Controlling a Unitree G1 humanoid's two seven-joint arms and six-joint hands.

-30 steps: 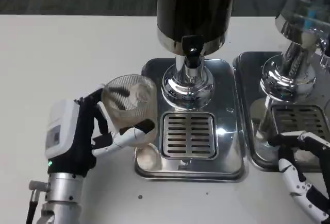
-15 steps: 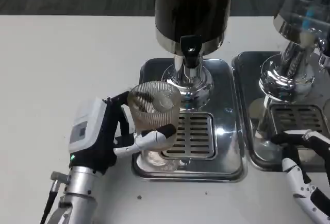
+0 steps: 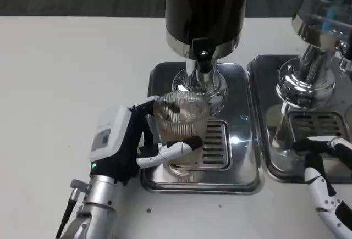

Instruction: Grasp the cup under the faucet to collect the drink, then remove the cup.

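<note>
Where fingers [image 3: 179,148] wrap cup [image 3: 180,123]: faucet [image 3: 202,52] overhead

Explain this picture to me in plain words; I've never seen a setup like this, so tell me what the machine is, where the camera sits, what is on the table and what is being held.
This is a humanoid robot seen from a camera on its own head or chest, looking down at a white table. The silver forearms at the bottom are its arms. The left robot hand grips a clear ribbed cup and holds it over the slotted drip grate of a steel tray. Above stands a dark drink dispenser with a black faucet; the cup sits just in front of it and looks empty. The right robot hand holds nothing and rests by a second tray, which carries a second dispenser.
</note>
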